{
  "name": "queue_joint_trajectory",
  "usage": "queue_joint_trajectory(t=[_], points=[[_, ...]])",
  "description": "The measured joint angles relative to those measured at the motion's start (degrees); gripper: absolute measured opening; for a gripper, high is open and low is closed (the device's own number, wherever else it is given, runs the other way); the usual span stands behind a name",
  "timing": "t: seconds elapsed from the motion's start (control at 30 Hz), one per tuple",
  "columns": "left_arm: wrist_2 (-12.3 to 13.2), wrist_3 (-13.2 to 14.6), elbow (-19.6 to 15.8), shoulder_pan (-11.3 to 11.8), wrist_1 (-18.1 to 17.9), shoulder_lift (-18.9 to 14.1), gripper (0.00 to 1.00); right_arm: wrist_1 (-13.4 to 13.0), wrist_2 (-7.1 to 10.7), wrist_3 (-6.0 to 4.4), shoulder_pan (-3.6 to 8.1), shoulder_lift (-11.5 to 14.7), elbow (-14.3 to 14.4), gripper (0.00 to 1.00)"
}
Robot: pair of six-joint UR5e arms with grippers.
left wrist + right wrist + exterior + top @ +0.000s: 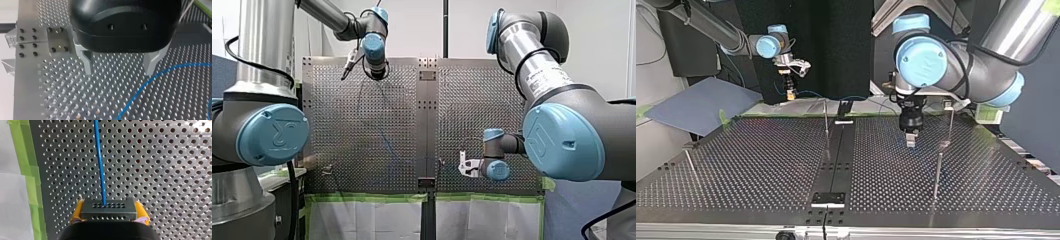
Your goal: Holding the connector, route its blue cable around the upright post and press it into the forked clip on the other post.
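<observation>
Right wrist view showed the connector clamped between the yellow pads of my right gripper. Its blue cable ran straight ahead over the perforated table. In the left wrist view, my left gripper hung over the table, fingers apart and holding nothing, with the cable curving near one finger.

Both wrist views cut the blue cable off at their edges.

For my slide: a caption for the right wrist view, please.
My right gripper holds the connector; its blue cable runs ahead over the perforated table.
</observation>
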State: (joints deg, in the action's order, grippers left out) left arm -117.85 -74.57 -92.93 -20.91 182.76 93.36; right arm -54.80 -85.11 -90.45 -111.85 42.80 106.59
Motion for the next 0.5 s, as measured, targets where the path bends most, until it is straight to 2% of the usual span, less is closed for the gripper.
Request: queue_joint_trajectory(t=[0.17,0.27,0.4,0.5], points=[[-1.27,2.35,-0.16,0.04,-2.33,1.54,1.00,0.03,0.02,-0.01,0.00,-0.02,0.02,0.00],[-0.56,3.30,-0.18,0.08,-3.95,3.07,1.00,0.06,0.03,-0.01,0.00,-0.03,0.01,0.00],[1.40,2.71,-0.16,0.30,-6.31,5.12,1.00,0.11,0.03,-0.01,0.00,-0.02,0.02,0.00],[1.97,2.40,-0.17,0.50,-7.26,5.62,1.00,0.09,0.03,-0.01,0.00,-0.02,0.03,0.00]])
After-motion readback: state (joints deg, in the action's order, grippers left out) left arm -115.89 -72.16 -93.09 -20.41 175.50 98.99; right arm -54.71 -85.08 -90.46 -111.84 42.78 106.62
